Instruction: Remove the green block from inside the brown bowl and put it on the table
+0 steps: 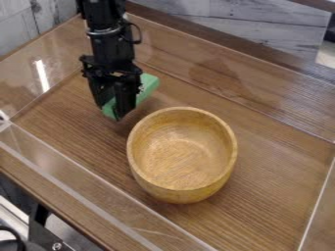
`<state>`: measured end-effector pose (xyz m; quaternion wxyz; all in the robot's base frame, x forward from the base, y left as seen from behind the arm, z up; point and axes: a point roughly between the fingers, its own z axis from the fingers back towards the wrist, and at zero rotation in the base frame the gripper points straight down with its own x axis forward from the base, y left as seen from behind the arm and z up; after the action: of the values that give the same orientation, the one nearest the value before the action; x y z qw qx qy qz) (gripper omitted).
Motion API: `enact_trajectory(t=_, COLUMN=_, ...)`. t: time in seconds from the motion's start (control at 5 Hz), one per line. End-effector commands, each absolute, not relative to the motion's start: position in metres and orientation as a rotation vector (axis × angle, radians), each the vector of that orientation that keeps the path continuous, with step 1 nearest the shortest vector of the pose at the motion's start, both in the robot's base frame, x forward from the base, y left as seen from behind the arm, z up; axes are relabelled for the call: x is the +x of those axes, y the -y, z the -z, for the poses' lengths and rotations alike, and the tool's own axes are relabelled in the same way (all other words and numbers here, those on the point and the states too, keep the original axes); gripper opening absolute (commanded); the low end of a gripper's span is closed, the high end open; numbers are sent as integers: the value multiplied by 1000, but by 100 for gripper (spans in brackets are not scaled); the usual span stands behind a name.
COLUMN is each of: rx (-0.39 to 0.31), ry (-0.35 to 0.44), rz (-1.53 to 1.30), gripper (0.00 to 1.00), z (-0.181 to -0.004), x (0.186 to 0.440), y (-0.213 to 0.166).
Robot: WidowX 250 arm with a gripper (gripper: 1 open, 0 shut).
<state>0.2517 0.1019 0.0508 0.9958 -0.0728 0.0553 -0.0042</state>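
Observation:
The green block [147,87] is held low over the table [262,108], left of the brown bowl [182,154] and outside it. My gripper [117,111] points straight down and is shut on the green block, its black fingers covering the middle of the block so both ends show. Whether the block touches the tabletop I cannot tell. The bowl's inside is bare wood with nothing in it.
Clear acrylic walls [78,181] run along the table's edges, close on the left and front. A grey marbled surface [262,25] lies beyond the far wall.

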Motion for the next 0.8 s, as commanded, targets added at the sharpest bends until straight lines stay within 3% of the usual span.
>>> enact_trajectory(t=0.0, rx=-123, ry=-72, rz=20, gripper=100, z=-62, x=262, y=-105)
enact_trajectory(t=0.6, rx=-131, ry=-69, rz=52, gripper=100, z=-77, x=279, y=-73)
